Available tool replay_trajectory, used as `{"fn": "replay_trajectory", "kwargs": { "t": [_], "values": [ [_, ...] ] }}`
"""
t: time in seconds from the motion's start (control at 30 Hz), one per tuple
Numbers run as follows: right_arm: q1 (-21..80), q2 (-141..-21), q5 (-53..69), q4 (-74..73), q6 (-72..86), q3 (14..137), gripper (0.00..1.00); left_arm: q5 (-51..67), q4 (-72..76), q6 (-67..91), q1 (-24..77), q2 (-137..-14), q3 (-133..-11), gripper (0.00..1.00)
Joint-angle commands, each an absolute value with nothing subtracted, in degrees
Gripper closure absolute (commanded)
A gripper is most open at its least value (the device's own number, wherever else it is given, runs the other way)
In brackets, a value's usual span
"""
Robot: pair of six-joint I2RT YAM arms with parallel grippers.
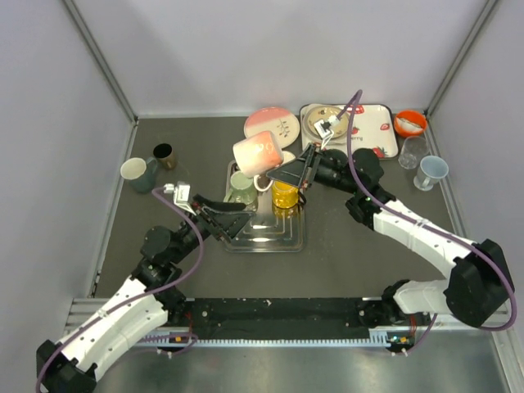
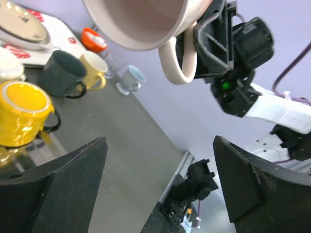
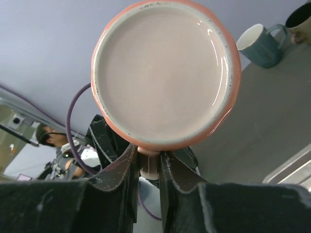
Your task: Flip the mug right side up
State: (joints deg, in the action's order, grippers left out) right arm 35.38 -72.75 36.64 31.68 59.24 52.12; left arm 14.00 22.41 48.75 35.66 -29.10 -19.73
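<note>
Fingers of the right gripper (image 3: 149, 167) clamp tight on the handle (image 2: 177, 63) of the pink mug (image 3: 165, 73), which hangs in the air just beyond the fingertips, tilted so its closed base faces back toward that wrist's camera. Directly below this gripper a yellow mug (image 1: 284, 195) stands upside down on the clear tray (image 1: 270, 237), with a green mug (image 1: 242, 188) just to its side on the same tray. The left gripper (image 1: 233, 217) sits high over the near part of the tray with its jaws spread wide and nothing between them; the pink mug is above and ahead of it, apart from both fingers. A teal mug (image 1: 137, 173) stands well off to the left gripper's outer side.
</note>
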Motion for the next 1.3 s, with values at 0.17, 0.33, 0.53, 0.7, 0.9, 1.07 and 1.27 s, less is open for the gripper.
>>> {"fn": "replay_trajectory", "kwargs": {
  "t": [0.17,0.33,0.53,0.7,0.9,1.07,1.27],
  "values": [
    [35.2,-71.4,40.1,47.7,64.3,51.0,1.00,17.8,40.1,51.5,35.4,-36.0,-23.8,0.04],
    [35.9,-70.5,40.2,43.8,60.7,50.2,1.00,18.8,45.8,54.0,35.4,-42.2,-25.5,0.06],
    [36.8,-70.0,40.0,41.7,58.2,49.2,1.00,19.2,51.1,57.4,35.4,-48.1,-27.1,0.21],
    [37.2,-69.9,40.3,41.5,57.7,49.0,1.00,18.9,57.6,60.1,35.4,-51.8,-27.2,0.39],
    [37.4,-70.0,41.0,43.1,58.1,48.2,1.00,17.5,64.1,62.9,35.4,-55.0,-28.0,0.51],
    [37.5,-70.5,41.2,45.6,60.2,47.2,1.00,17.5,69.2,66.1,35.4,-57.7,-29.1,0.56],
    [38.0,-71.5,41.7,47.9,62.0,46.7,1.00,20.2,78.0,70.2,35.4,-62.5,-29.8,0.60]
  ]
}}
